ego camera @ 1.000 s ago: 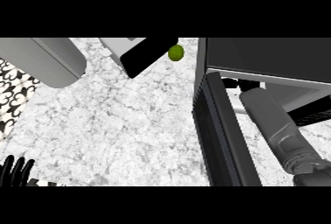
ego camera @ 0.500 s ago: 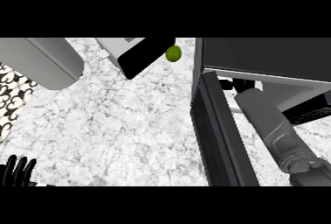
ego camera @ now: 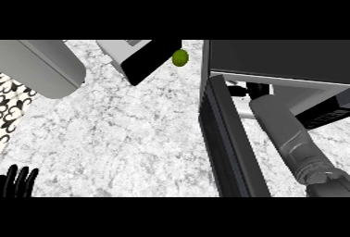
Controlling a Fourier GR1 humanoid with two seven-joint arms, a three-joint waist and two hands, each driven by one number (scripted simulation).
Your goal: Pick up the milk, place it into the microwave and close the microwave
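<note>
Right forearm [ego camera: 290, 139] is seen reaching up into the open microwave [ego camera: 273, 60] at the view's right. The right robot hand is hidden inside the cavity, so whether it is spread, pressed together or pinching anything cannot be told. The milk is not seen anywhere in the head view; it is judged to be inside the cavity, either held or just set down, but this cannot be confirmed.

The microwave door [ego camera: 229, 143] stands open, edge-on, just left of the forearm and running toward the lower edge. The left robot hand [ego camera: 17, 181] is noted at the lower left corner, fingers straight and slightly spread upward, at rest and holding nothing.

On the marble tabletop [ego camera: 130, 139] a green lime-like fruit [ego camera: 180, 57] lies near the microwave's top left corner, beside a dark flat appliance [ego camera: 147, 60]. A grey rounded object [ego camera: 41, 67] sits at upper left.

Risks, as judged:
- The carton may be tipped if the arm is drawn out before the fingers are fully released, since nothing inside can be watched.
- The forearm lies close to the door; a sideways drift on withdrawal could knock it.
- If the door is swung while the arm is inside, the forearm would be caught.
- A carton left near the opening's lip could block the door from closing.
</note>
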